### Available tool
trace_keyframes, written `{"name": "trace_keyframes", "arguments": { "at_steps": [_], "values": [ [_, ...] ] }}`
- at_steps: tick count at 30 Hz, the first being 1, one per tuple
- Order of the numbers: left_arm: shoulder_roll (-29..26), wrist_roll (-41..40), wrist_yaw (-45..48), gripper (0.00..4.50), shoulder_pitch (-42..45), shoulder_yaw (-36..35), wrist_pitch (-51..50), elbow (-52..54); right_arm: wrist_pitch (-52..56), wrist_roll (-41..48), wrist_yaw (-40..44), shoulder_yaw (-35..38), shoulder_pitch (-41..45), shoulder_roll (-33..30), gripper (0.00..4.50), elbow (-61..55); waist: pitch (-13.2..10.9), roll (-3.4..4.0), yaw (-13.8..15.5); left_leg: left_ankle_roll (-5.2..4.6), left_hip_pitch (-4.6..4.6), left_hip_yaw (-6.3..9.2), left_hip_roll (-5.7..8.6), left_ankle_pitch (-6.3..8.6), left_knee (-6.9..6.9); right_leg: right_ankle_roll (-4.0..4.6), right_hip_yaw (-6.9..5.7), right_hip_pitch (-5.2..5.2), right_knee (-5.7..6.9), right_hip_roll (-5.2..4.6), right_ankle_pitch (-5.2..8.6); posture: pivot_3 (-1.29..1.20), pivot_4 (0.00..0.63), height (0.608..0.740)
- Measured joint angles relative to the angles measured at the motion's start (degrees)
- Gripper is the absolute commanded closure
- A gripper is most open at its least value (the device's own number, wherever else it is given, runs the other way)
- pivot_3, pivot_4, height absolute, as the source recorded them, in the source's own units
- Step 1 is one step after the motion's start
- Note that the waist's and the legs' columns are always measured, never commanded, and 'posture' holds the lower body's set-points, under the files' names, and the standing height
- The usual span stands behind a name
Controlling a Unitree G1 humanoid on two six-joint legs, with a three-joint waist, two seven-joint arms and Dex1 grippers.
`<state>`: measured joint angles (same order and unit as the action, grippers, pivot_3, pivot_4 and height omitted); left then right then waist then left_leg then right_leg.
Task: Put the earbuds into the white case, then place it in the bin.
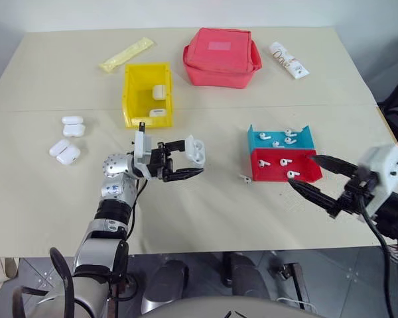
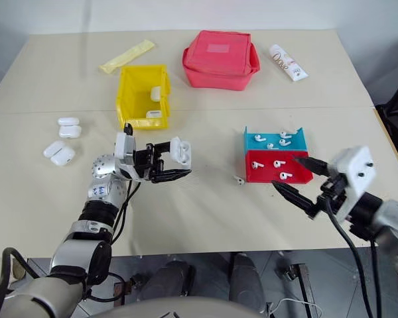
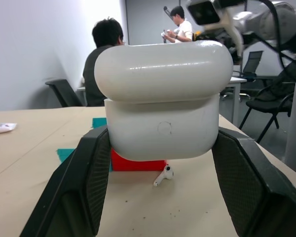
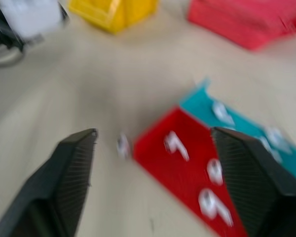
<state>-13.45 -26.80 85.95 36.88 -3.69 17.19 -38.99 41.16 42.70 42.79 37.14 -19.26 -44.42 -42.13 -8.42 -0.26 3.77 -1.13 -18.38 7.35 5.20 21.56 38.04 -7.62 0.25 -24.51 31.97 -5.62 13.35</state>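
So the left gripper (image 1: 188, 161) is clamped on the white case (image 1: 196, 150), holding it up off the table (image 1: 205, 218) just in front of the bin (image 1: 129, 99). In the left wrist view the case (image 3: 163, 101) sits squeezed between the two black fingers (image 3: 79, 177), and the lid is up, not clicked shut. The right gripper (image 1: 313, 177) hangs empty with its jaws spread wide, on the far side of the red tray (image 1: 305, 173) from the bin, nothing between the fingers. Earbuds (image 1: 283, 161) are lying in the red tray and in the blue tray (image 1: 253, 138) behind it, and one stray earbud (image 1: 245, 178) sits on the table just beside the red tray, on the side facing the bin. The bin already has a couple of white cases in it, and four more cases (image 1: 67, 140) sit on the table off to the bin's other side. My guess is we're at the loading step, can't tell if this case has its buds in yet. If not, the right gripper needs to pinch a bud, tiny target, so a careful narrow approach. If it's loaded, the left arm just swings back over the bin's low lip and lets go.
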Motion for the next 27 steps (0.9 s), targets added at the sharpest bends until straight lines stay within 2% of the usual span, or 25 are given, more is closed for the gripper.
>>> {"name": "trace_keyframes", "arguments": {
  "at_steps": [3,6,10,14,19,25,27],
  "values": [
    [-2.0,-0.1,0.0,1.78,0.5,-1.2,-0.2,-0.9,0.7,0.2,2.0,10.2,-13.1,3.2,0.02,-3.0,0.0,-0.07,0.5,0.01,0.01,-0.03,-0.07,0.02,-0.06,0.0,0.02,-0.01,-0.05,0.08,0.0,0.0,0.15,0.74],
    [-2.2,-0.2,0.0,1.78,1.5,-2.3,-0.2,-1.8,0.0,0.0,3.6,15.6,-18.9,4.5,0.02,-3.8,0.0,-0.07,0.4,-0.17,0.08,-0.21,0.03,0.12,-0.02,-0.15,0.18,0.1,-0.09,0.0,-0.09,0.0,0.15,0.74],
    [-0.9,-0.2,0.0,1.78,2.6,-2.1,-0.2,-1.9,-1.4,-0.3,4.5,17.4,-20.2,4.0,0.02,-5.2,0.0,-0.11,0.4,-0.15,0.09,-0.2,-0.01,0.17,-0.02,-0.15,0.16,0.08,-0.11,0.04,-0.09,0.0,0.15,0.74],
    [-0.3,-0.2,0.0,1.78,2.8,-2.0,-0.6,-1.2,-0.6,-1.2,4.2,16.7,-17.1,-2.3,0.02,-5.0,-0.1,-0.12,0.1,-0.15,0.07,-0.22,0.0,0.16,0.01,-0.15,0.16,0.04,-0.11,0.03,-0.09,0.0,0.15,0.74],
    [0.8,-0.4,0.0,1.78,2.5,-1.4,-1.9,3.6,1.7,-3.0,3.8,9.0,-8.4,-11.9,0.02,-1.8,-0.1,-0.19,0.3,-0.12,0.06,-0.18,0.0,0.14,0.04,-0.15,0.1,0.07,-0.13,-0.01,-0.09,0.0,0.15,0.74],
    [2.6,-0.9,-0.9,1.78,-2.0,0.7,-4.2,11.5,2.6,-8.1,4.8,-9.7,8.2,-24.6,0.02,10.2,-0.1,-0.14,0.3,-0.05,-0.01,-0.12,-0.05,0.06,0.06,-0.09,0.03,-0.01,-0.13,-0.02,-0.07,0.0,0.15,0.74],
    [2.4,-0.9,-1.7,1.78,-3.6,0.8,-4.9,13.2,2.6,-9.3,5.7,-15.2,13.3,-25.3,0.4,13.4,-0.1,-0.16,0.5,-0.01,-0.03,-0.11,-0.09,0.05,0.07,-0.08,0.0,-0.03,-0.11,0.02,-0.07,0.0,0.15,0.74]
  ]
}}
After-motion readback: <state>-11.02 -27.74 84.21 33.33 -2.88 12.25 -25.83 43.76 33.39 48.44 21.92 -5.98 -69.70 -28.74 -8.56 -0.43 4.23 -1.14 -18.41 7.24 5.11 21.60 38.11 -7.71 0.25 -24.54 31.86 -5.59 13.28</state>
